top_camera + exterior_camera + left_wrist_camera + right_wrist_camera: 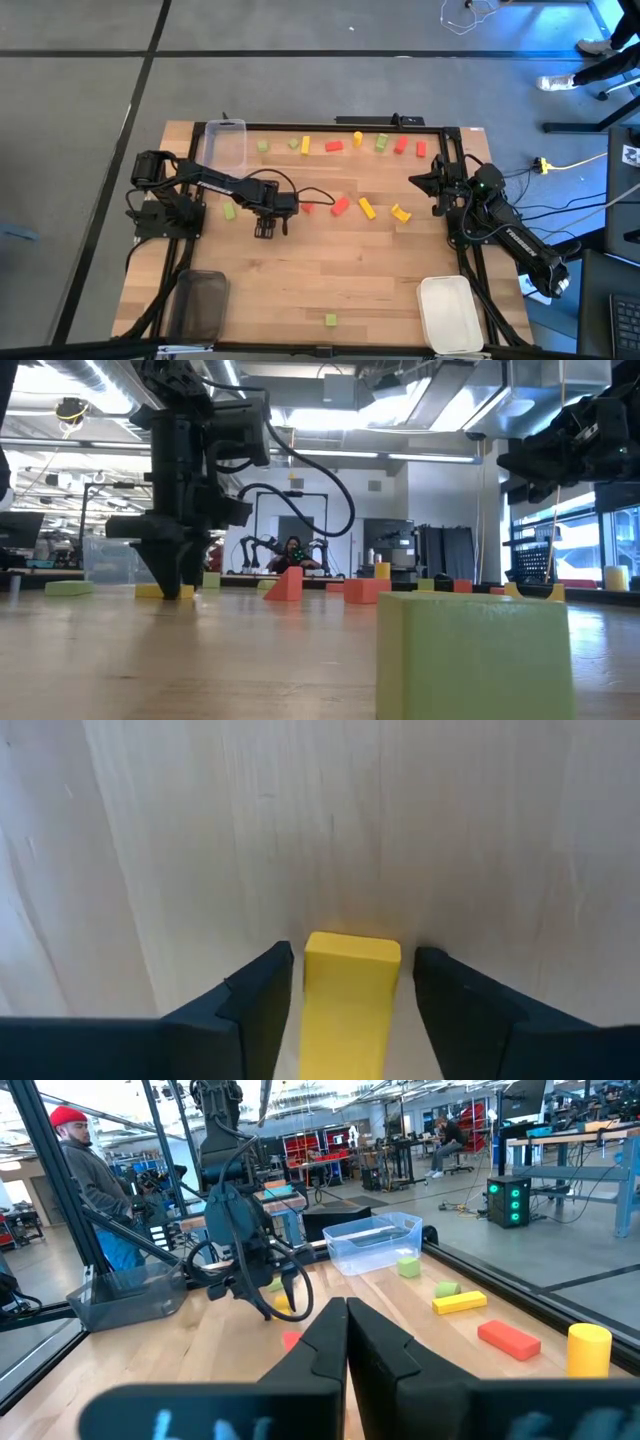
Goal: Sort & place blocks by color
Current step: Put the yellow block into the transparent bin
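Flanked by the two dark fingers (255,1000) in the left wrist view, a yellow block (350,995) lies on the wooden table (300,820); thin gaps show on both sides, so the jaws are not yet gripping. A good grasp probably needs them to close squarely on its long sides before lifting.

From above, the left gripper (265,230) points straight down at mid-table, with other blocks scattered toward the far edge and the clear tray (222,145) close by. The right gripper (425,181) waits closed at the right rail.

At table height, the left arm stands vertical, fingertips at the surface.
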`<state>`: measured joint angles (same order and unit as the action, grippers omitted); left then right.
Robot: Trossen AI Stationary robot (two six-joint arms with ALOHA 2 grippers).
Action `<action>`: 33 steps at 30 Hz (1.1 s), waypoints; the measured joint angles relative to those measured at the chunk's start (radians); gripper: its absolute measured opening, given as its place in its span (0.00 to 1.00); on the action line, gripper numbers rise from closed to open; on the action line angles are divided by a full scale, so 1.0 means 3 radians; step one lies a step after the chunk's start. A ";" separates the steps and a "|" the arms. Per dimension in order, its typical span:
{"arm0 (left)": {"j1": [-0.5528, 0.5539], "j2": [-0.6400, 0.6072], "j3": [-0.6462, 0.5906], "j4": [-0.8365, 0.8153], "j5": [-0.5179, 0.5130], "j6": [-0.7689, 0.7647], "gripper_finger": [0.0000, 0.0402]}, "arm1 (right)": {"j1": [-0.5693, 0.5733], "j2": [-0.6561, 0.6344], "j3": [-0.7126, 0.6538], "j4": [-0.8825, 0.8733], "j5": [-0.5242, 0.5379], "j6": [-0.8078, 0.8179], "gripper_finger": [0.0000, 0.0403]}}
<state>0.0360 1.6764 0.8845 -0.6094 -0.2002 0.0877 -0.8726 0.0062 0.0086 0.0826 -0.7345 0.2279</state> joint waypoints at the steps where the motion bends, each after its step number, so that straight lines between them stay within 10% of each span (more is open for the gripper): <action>1: 0.0000 0.0000 0.0000 0.0001 0.0004 -0.0002 0.45 | 0.0000 -0.0001 0.0000 0.0001 0.0000 0.0000 0.03; 33: 0.0398 0.0015 0.0695 -0.0325 0.0167 -0.0794 0.30 | -0.0001 -0.0001 0.0000 0.0277 -0.0851 0.0100 0.03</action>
<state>0.1556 1.6809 1.0928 -0.7069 -0.1501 -0.1506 -0.8730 0.0059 0.0086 0.1658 -0.9897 0.2581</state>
